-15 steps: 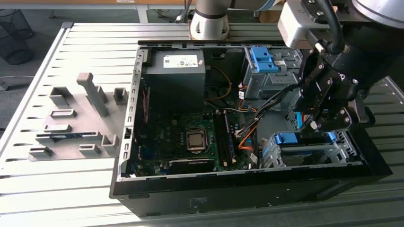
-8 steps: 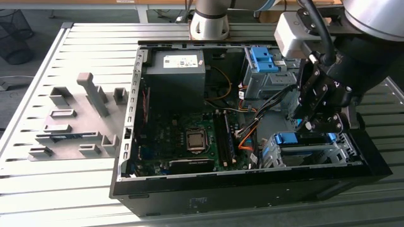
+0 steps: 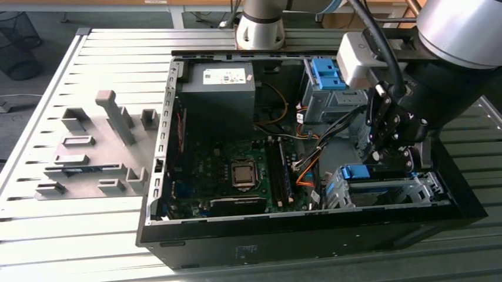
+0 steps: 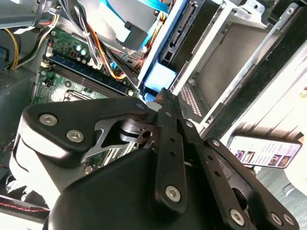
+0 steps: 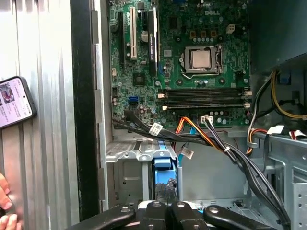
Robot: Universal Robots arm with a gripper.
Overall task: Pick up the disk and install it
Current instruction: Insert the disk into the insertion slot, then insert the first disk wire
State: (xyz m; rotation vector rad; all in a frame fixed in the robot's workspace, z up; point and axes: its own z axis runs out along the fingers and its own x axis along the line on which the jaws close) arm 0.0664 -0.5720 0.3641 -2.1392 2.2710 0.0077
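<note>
Sitting just beneath the pincer (image 3: 394,154), the disk (image 3: 368,174)

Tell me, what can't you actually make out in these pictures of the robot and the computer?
- The disk, exterior view: the gripper and the drive cage cover most of it, so how far in it sits is unclear.
- The disk, first wrist view: its near end is hidden behind the gripper's black links.
- A phone and a hand, first wrist view: both cut off by the picture's edge.
</note>
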